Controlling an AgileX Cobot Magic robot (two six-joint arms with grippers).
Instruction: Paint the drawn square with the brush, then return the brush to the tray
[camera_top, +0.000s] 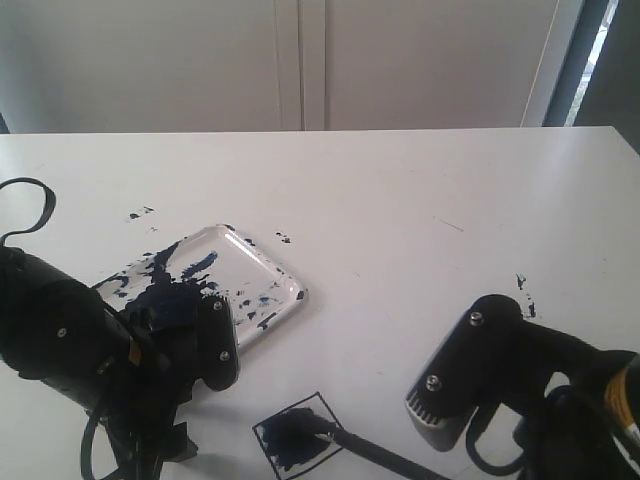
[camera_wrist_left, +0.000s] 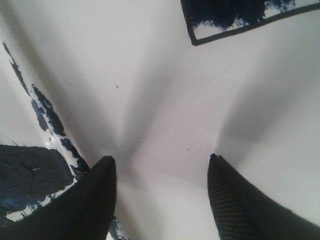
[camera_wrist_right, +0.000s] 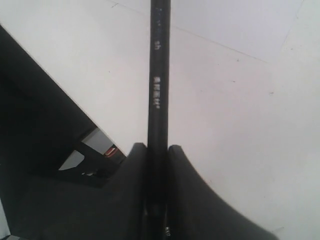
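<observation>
**Brush tip inside the partly painted square**

At the right gripper (camera_wrist_right: 157, 150): black fingers (camera_wrist_right: 130, 170) pressed together on the long thin black-handled paintbrush (camera_wrist_right: 159, 75), pinching its handle from both sides. Lying slanted, with the dark tip inside the small hand-drawn square with thin black outline (camera_top: 297, 437), at the near side of the white table (camera_top: 420, 220). Filled mostly with dark blue paint, some white showing at the edges. At the left gripper (camera_wrist_left: 160, 162): fingers spread wide, holding nothing, low over the table, beside the clear rounded plastic tray (camera_top: 262, 262) smeared with dark blue blotches.
</observation>
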